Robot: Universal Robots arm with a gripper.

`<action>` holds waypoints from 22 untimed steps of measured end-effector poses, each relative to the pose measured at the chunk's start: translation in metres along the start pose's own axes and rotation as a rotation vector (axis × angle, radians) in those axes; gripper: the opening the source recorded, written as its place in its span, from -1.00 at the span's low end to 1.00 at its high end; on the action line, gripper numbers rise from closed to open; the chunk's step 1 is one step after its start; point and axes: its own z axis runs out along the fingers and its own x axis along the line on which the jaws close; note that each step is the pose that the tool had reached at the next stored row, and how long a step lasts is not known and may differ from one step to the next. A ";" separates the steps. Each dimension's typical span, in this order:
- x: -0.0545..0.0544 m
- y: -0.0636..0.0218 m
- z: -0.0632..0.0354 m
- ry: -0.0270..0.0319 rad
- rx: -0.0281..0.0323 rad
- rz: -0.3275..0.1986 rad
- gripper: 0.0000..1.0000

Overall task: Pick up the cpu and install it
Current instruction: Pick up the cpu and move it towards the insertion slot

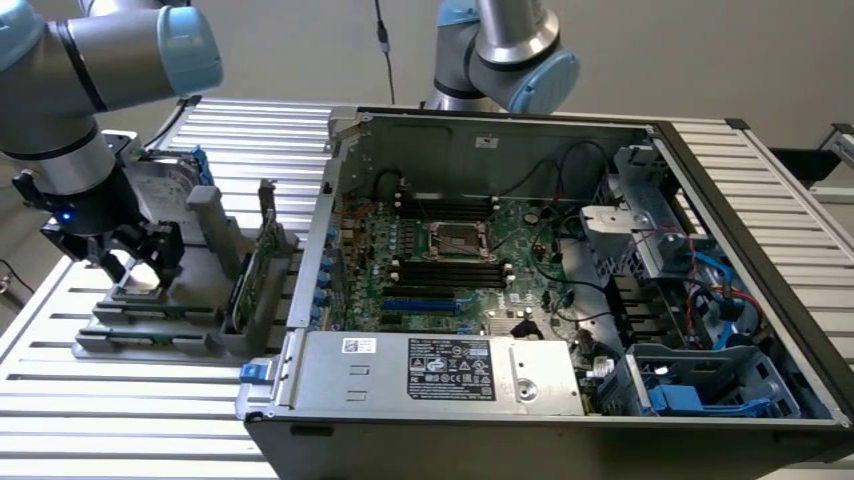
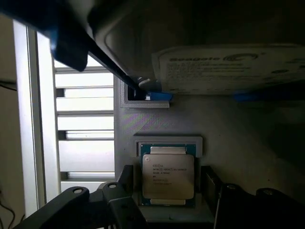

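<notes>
Two dark fingers [image 2: 126, 187] of your jaws stand wide apart, one on each side of the cpu [image 2: 167, 175], so the jaws are open and grip nothing. You can see the cpu lying flat, silver top up with printed lettering, in a shallow square pocket of the grey holder [image 2: 157, 119]. A thin green edge shows around the metal lid. Whether either finger touches the chip's side you cannot tell from the wrist view.

Just beyond the pocket on the same holder, the hard drive [image 2: 228, 67] stands on edge with its white label facing the camera and blue brackets at its sides. In the exterior view your arm [image 1: 80, 190] hangs over this holder at the exterior view's left, jaws pointing down into it. A flat card [image 1: 262, 270] stands upright in a slot beside it.

Under the holder lies the slatted metal table [image 1: 120, 400]. Farther toward the exterior view's right, the open computer case [image 1: 747, 190] lies on its side on the table. Its dark square socket [image 1: 461, 240] sits well apart from the cpu, mid-board between memory slots. At the far back a second arm [image 1: 514, 55] rises behind the case
</notes>
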 end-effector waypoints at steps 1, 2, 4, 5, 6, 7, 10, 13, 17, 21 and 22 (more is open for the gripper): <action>0.000 0.0000 0.0000 0.0000 0.0000 0.000 0.35; 0.000 -0.0001 -0.0001 0.0001 0.0001 0.000 0.35; -0.001 0.0000 -0.0001 0.0000 0.0000 0.000 0.35; -0.001 0.0000 -0.0002 0.0001 0.0001 0.000 0.35; -0.002 0.0000 -0.0002 0.0001 0.0000 0.000 0.35; -0.002 0.0000 -0.0001 -0.0001 -0.0001 0.000 0.35; -0.002 0.0000 -0.0002 0.0000 0.0000 0.000 0.35; -0.002 0.0000 -0.0002 0.0001 0.0001 0.000 0.35; -0.002 0.0000 -0.0002 0.0001 0.0000 0.000 0.35; -0.002 0.0000 -0.0003 0.0002 -0.0002 0.000 0.09; -0.002 0.0000 -0.0004 0.0001 -0.0008 0.000 0.09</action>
